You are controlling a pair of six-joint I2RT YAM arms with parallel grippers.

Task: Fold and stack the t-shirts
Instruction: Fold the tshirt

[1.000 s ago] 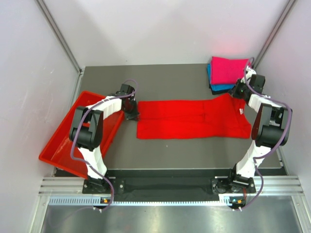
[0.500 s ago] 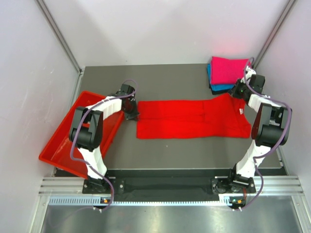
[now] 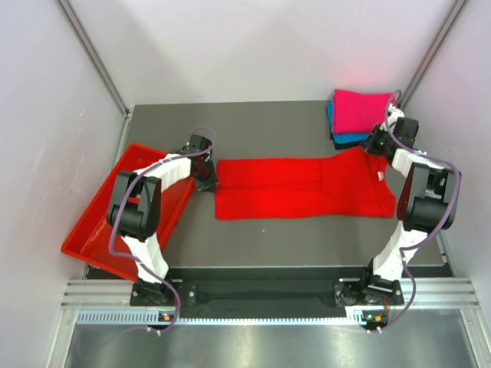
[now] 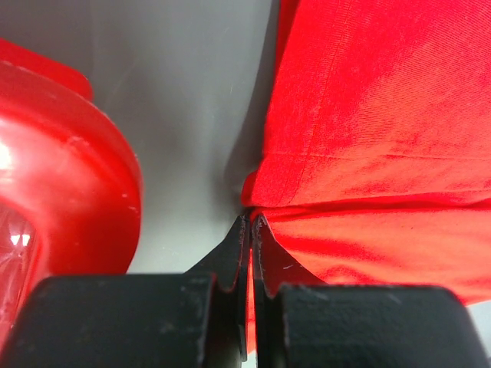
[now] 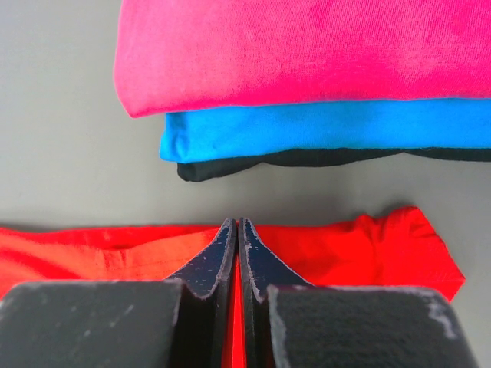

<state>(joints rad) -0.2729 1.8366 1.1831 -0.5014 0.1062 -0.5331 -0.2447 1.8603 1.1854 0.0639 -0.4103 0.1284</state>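
Left pincer [image 4: 251,221] and right pincer [image 5: 237,223] clench opposite ends of the red t-shirt [image 3: 299,188] — shallow bites; lifting could slip one end — or brush the folded stack [image 3: 359,111].

Bare table [image 3: 253,130] lay open behind and in front of the spread red t-shirt [image 3: 303,188]. A red tray [image 3: 88,234] crowded the left edge, just beside the left gripper [image 3: 209,184]. A stack of folded t-shirts [image 3: 359,113] filled the far right corner, near the right gripper [image 3: 374,147].

No text, brand or number can be read; the white tag [image 3: 381,177] on the red shirt [image 3: 299,188] is too small to read.
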